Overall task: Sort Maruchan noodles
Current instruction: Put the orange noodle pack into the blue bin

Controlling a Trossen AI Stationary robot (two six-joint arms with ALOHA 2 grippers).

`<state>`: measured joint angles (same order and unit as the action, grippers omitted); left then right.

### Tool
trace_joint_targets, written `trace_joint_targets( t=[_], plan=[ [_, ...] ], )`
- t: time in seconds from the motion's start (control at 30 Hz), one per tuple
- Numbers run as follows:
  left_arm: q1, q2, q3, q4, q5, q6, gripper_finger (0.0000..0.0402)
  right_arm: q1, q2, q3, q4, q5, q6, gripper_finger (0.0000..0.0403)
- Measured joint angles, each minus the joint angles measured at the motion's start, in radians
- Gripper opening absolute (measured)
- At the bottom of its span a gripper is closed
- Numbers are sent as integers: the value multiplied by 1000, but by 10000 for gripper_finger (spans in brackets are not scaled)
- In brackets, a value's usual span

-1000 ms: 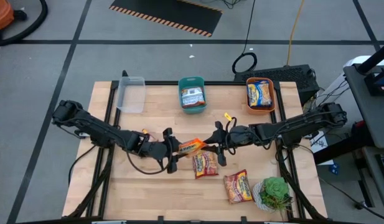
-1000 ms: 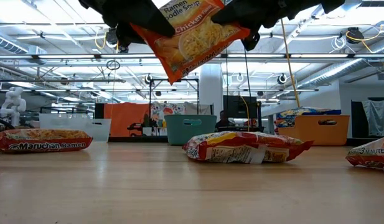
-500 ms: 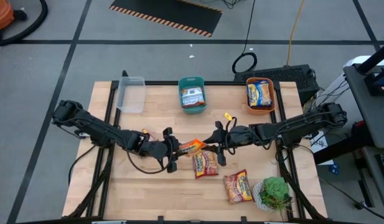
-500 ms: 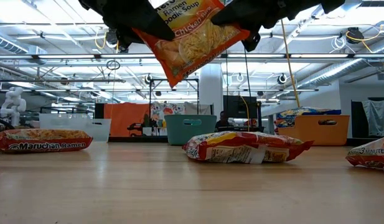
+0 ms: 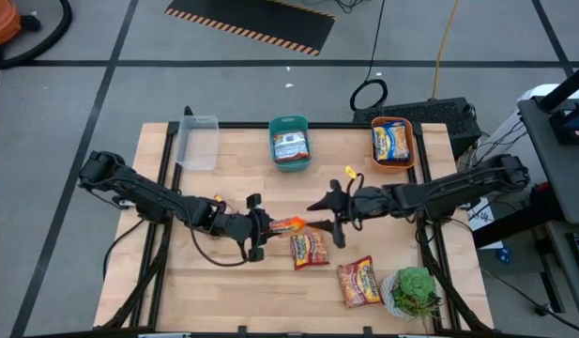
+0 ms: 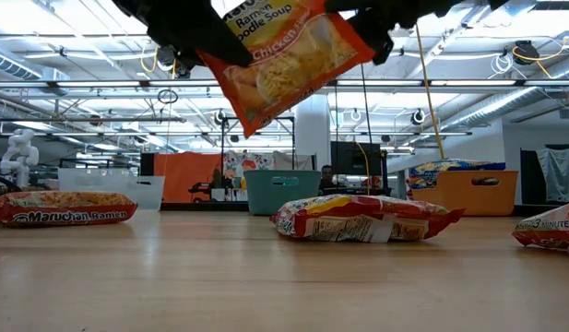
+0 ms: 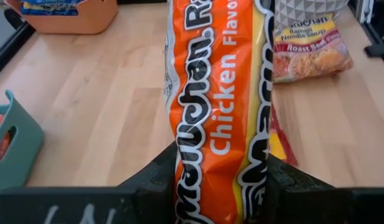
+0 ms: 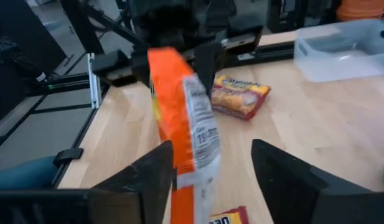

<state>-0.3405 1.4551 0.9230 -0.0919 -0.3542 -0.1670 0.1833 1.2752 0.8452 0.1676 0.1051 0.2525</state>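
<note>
While it hangs mid-tabletop, quick rundown:
Packet: orange-yellow plastic Maruchan chicken ramen packet (image 5: 287, 223) is up in the air, between both arms
Left claw (image 5: 257, 228): clenched on packet's end
Right claw (image 5: 334, 214): fingers spread, released, just beside the far end
Long axis: runs claw to claw
Nearer arm: left, I'd say

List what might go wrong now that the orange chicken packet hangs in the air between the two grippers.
1. The right gripper stands open around the orange chicken packet, so only the left gripper pinches it; a thin grip on slick wrapper may slip.
2. A dropped packet would likely land near the packet on the table, muddling the sort.
</note>
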Motion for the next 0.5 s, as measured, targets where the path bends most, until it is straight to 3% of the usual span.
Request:
trace_joint_targets(
  t=[0.27,0.5],
  plan=[
    [130,-19,0,-82,113,114,122,13,-237,-14,-310,8,41,224],
    [360,-35,1,-75,224,240,122,24,-434,-143,-340,67,-31,215]
  ],
)
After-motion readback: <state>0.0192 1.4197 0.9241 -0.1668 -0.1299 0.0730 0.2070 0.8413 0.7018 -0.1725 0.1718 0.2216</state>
